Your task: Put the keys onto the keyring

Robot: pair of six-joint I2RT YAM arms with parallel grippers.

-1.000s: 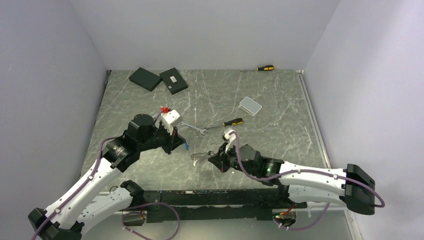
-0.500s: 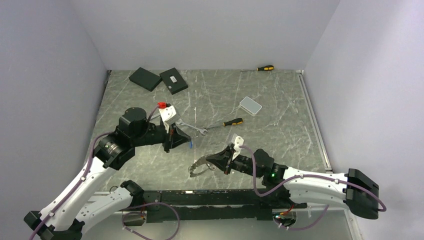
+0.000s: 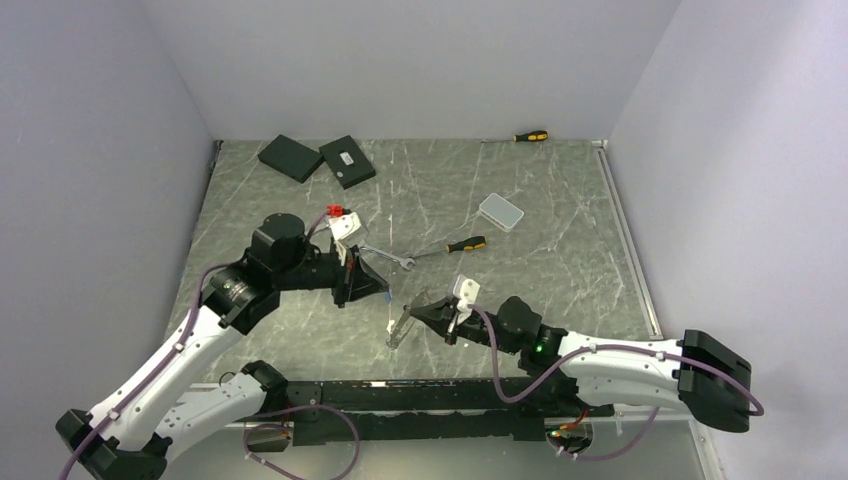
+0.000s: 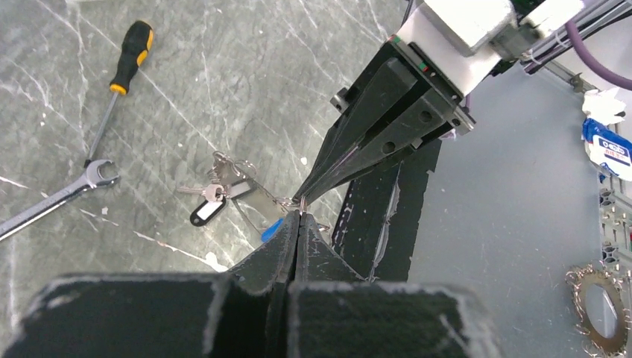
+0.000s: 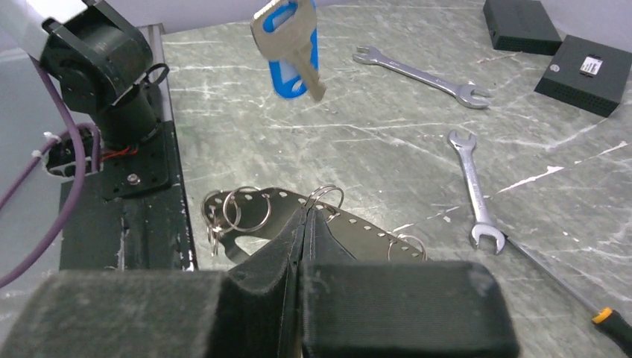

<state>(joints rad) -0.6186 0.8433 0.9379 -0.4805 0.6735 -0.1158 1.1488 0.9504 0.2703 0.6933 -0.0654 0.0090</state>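
Observation:
The keys here are real ones. A silver key with a blue tag (image 5: 287,37) hangs in the air from my left gripper (image 4: 299,212), which is shut on its thin wire ring. The keyring is a split ring (image 5: 329,189) on a dark perforated strap (image 5: 373,227) that carries several rings. My right gripper (image 5: 305,216) is shut on that ring and holds the strap off the table. In the top view the left gripper (image 3: 372,288) and right gripper (image 3: 418,303) nearly meet tip to tip, and the strap (image 3: 400,325) dangles below. More keys with a black tag (image 4: 205,211) hang by the strap.
Two silver spanners (image 5: 417,73) (image 5: 471,186) lie on the marble table, with a yellow-and-black screwdriver (image 3: 455,246) beside them. A second screwdriver (image 3: 530,135), a white box (image 3: 501,211) and two black boxes (image 3: 290,157) (image 3: 347,160) lie farther back. The black base rail (image 3: 450,395) runs along the near edge.
My right gripper has risen from the table, lifting the strap with its rings. My left gripper has shifted slightly right with the blue-tagged key.

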